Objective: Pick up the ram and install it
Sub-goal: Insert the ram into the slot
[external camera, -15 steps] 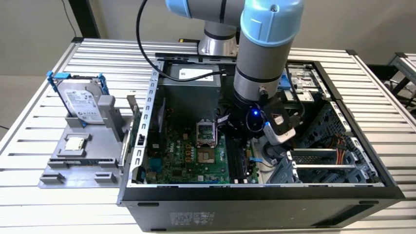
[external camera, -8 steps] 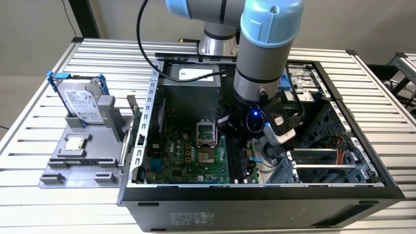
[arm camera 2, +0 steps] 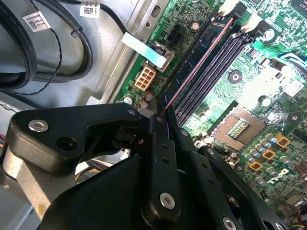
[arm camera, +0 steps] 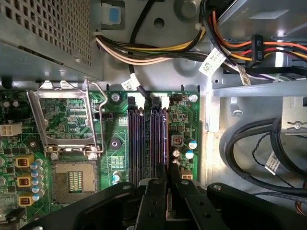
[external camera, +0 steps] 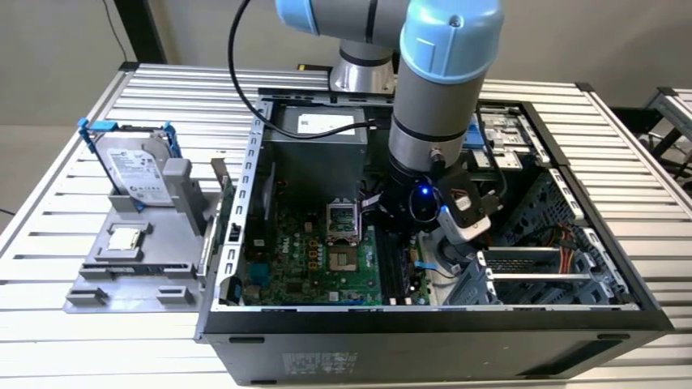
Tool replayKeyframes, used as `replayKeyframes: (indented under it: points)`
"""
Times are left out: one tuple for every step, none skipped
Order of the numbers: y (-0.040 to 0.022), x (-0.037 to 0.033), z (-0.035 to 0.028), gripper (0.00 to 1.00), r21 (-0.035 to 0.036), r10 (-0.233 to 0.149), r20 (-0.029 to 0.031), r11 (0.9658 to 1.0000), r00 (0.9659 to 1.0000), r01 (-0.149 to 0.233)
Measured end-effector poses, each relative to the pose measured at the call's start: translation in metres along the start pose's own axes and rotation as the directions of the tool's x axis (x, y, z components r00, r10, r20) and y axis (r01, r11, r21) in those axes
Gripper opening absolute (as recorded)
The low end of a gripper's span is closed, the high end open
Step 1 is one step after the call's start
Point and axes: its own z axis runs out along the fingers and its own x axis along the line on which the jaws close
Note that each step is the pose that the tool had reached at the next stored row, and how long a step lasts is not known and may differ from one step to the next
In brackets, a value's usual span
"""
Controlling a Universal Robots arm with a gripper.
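The ram (arm camera 2: 199, 60) is a thin green stick seen edge-on, with dark chips on one face. My gripper (arm camera 2: 160, 117) is shut on one end of it, black fingers (arm camera 2: 163, 148) pressed on both faces. The stick runs along the outermost of the long black slots (arm camera 2: 216, 67), near a white latch (arm camera 2: 229, 7); whether it is seated I cannot tell. In the first wrist view the ram (arm camera: 167, 160) stands edge-on beside the slots (arm camera: 136, 143), between the tips of the gripper (arm camera: 168, 181). In the exterior view the gripper (external camera: 416, 239) is down inside the open computer case (external camera: 433, 320).
The empty CPU socket (arm camera: 64, 115) lies beside the slots. Bundled cables (arm camera: 158, 50) and thick black cables (arm camera: 249, 153) run close to the gripper. A silver hard drive with blue bracket (external camera: 135, 170) stands on a grey holder at the exterior view's left. A metal drive cage (external camera: 524, 267) is beside the arm.
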Motion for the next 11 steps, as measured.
replayKeyframes:
  points:
    - [0.0000,0.0000,0.0001,0.00,-0.0001,0.000,0.0000,1.0000,1.0000,0.000]
    - [0.0000,0.0000,0.0001,0.00,-0.0002,0.000,0.0000,1.0000,1.0000,0.000]
    - [0.0000,0.0000,0.0001,0.00,-0.0002,0.000,0.0000,1.0000,1.0000,0.000]
    - [0.0000,0.0000,0.0001,0.00,-0.0002,0.000,0.0000,1.0000,1.0000,0.000]
    - [0.0000,0.0000,0.0002,0.00,-0.0002,0.000,0.0000,1.0000,1.0000,0.000]
    - [0.0000,0.0000,0.0002,0.00,-0.0002,0.000,0.0000,1.0000,1.0000,0.000]
    - [0.0003,-0.0001,0.0007,1.00,-0.0019,0.000,0.0006,1.0000,1.0000,0.000]
    - [0.0002,0.0000,0.0006,1.00,-0.0013,0.000,0.0003,1.0000,1.0000,0.000]
    - [0.0002,0.0000,0.0006,1.00,-0.0011,0.000,0.0003,1.0000,1.0000,0.000]
    - [0.0001,0.0000,0.0004,1.00,-0.0005,0.000,0.0001,1.0000,1.0000,0.000]
    - [0.0000,0.0000,0.0003,1.00,0.0000,0.000,0.0000,1.0000,1.0000,0.000]
